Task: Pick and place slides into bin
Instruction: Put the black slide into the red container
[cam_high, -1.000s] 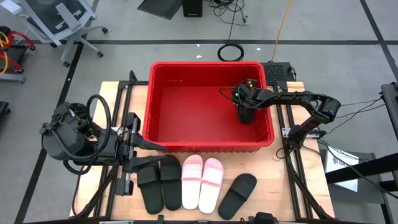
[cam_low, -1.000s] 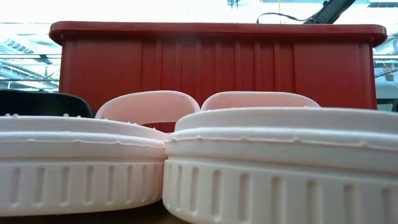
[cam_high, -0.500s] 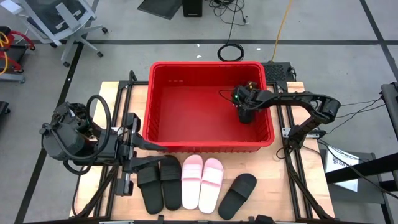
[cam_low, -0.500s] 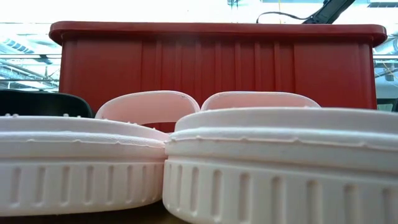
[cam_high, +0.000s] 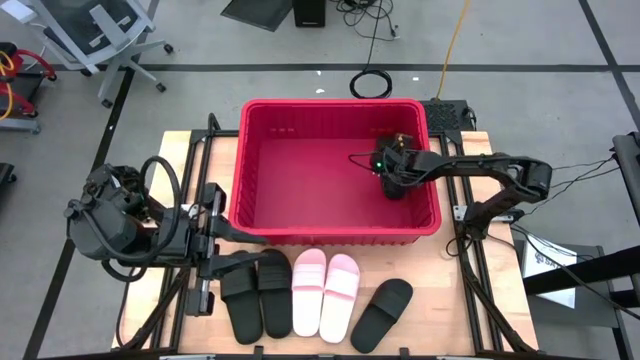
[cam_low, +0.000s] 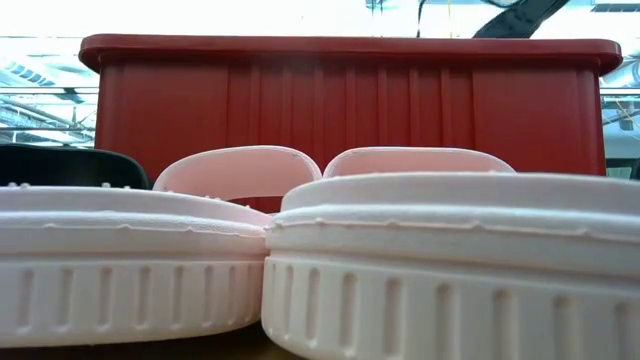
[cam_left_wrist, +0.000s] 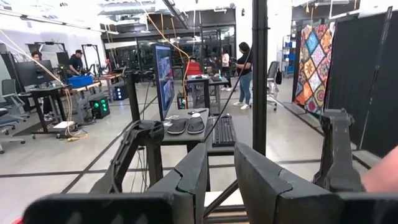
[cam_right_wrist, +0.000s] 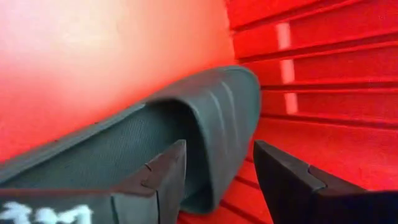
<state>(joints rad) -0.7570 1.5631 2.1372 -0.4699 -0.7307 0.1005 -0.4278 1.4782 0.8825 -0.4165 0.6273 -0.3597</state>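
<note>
- Slides on the table number five as we count them from above: two black ones side by side on the left, a pale pink pair in the middle, and a single black slide angled on the right, all just in front of the bin.
- We see the red bin standing at the middle of the table, behind that row.
- We find the right gripper inside the bin, near its right wall, reaching in from the right side.
- In the right wrist view we see its two fingers spread apart over a black slide in the bin; the slide's strap lies just ahead of them, against the ribbed red wall, and we cannot tell whether either finger touches it.
- From above, that slide shows only as a dark shape under the gripper.
- We place the left gripper off the bin's front left corner, high above the left black slides; in its wrist view the fingers stand slightly apart with nothing between them.
- From table height, the pink pair fills the foreground, and the bin's front wall rises behind it.
</note>
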